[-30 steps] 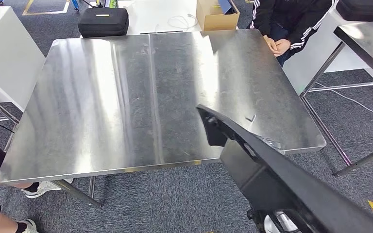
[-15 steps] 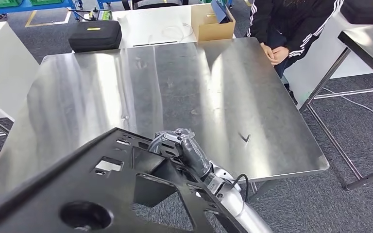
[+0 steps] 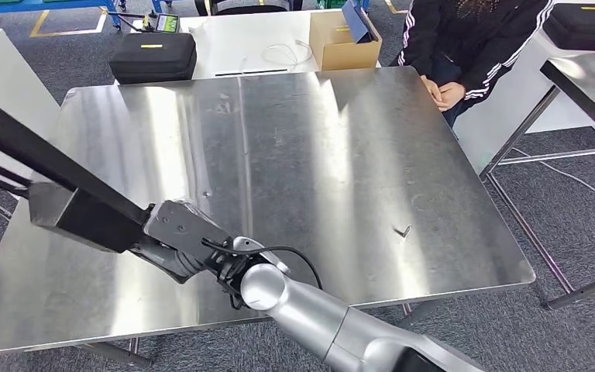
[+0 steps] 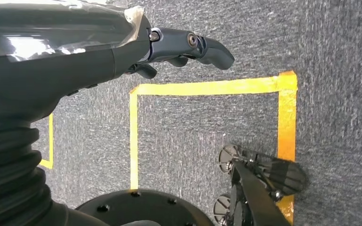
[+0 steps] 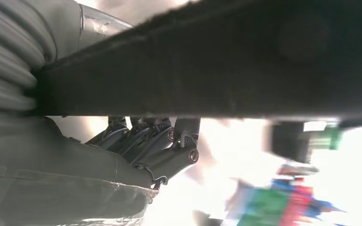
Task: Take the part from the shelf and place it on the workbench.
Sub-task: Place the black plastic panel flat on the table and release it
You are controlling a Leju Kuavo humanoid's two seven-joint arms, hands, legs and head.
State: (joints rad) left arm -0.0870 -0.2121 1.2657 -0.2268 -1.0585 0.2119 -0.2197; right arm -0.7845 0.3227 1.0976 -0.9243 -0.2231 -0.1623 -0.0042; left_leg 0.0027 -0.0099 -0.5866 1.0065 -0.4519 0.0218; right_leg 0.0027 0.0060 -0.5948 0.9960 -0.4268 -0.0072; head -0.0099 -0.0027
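The right hand point(image 3: 182, 248) reaches across the near left part of the steel workbench point(image 3: 341, 155) and grips the part point(image 3: 54, 182), a long black panel that runs from the hand out past the bench's left edge, tilted on its side rather than lying flat. Held this way, by one end with the bulk of it off to the left, the part is still on the move, so I judge that the carrying is the step in hand; whether any edge of it touches the steel yet I cannot tell. In the right wrist view the dark fingers point(image 5: 162, 143) lie close together and curl up against the underside of the part's thick black bar point(image 5: 217, 61), clamped on it (the thumb's side is hidden by the bar). The left hand point(image 4: 99, 42) hangs low over grey carpet with yellow tape lines point(image 4: 207, 88); its fingers point(image 4: 202, 44) are loosely bent with nothing between them, and how far they are closed cannot be told from here. A person in a black jacket with white stripes point(image 3: 472, 39) stands at the far right corner of the bench, hands clasped, well apart from the part. A black case point(image 3: 151, 56) and a cardboard box point(image 3: 345, 37) sit on the white table beyond the far edge.
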